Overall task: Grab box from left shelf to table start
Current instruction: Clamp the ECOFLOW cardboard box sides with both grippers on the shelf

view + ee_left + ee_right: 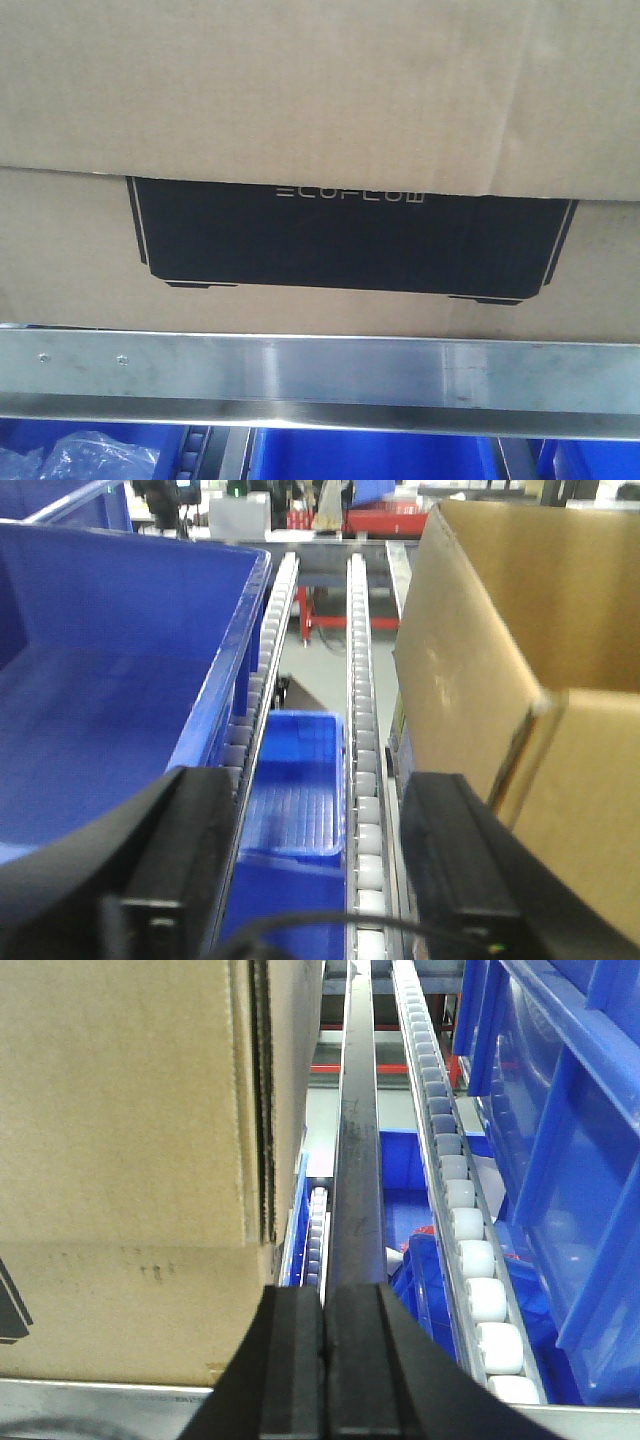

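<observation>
The box (320, 90) is seated on the left shelf (320, 372), at its front. The left gripper (318, 830) is held spread and empty between a blue bin (110, 680) and the box. The right gripper (325, 1305) is pressed together, empty, beside the box's other side.

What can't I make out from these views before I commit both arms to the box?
Front view: the box runs off the top and both sides; its flap hides the print's top; no arm shows.
Left wrist view: the open left jaws hide the box's lower part; the jaws themselves are blurred.
Right wrist view: the box runs off the top and left edges.
The table is in no view.
</observation>
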Robot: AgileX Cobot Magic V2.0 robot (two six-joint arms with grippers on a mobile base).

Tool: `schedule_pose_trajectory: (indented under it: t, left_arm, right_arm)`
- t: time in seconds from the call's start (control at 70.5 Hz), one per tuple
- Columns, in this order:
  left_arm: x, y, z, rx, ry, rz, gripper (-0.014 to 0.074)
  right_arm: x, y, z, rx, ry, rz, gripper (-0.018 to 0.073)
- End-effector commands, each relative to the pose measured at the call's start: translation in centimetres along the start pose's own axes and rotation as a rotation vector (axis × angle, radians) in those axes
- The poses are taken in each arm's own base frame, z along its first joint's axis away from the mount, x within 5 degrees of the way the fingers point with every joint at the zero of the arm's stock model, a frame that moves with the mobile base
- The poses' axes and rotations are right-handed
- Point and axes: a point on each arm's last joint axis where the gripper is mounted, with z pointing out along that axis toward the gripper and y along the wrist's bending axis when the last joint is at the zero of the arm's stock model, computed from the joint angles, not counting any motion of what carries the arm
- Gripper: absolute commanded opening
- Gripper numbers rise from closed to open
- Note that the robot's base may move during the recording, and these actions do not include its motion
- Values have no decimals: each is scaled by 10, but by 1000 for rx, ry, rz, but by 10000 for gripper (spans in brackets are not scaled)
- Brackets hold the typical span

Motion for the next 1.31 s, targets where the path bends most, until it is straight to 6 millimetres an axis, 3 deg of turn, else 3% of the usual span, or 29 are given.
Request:
schedule_pose_trajectory:
  t: [0.0,0.199,0.326,0.483,0.766,0.937,1.121,1.292]
  left_arm:
    - [-38,0,4,12,-66,-16,322]
    - [-102,-21,26,249,46,-25,318]
    - [-125,-40,53,339,155,0,318]
    - [-139,-54,105,308,310,-25,318]
    - [-119,-54,193,181,639,-37,318]
    - [-103,-61,227,170,766,-22,318]
    - [-89,-65,244,160,843,-7,318]
    - [-87,-64,246,153,848,2,318]
  right_arm:
    - [-8,0,0,2,-90,-15,57]
    - [-8,0,0,2,-90,-15,57]
    - [-8,0,0,2,-90,-15,57]
    - [-8,0,0,2,-90,-15,57]
    - [-8,0,0,1,-92,-15,57]
    - [-12,0,-1,0,-142,-14,57]
    - [-25,1,-4,-3,-216,-13,57]
    - [-58,4,-15,-9,-219,-13,97]
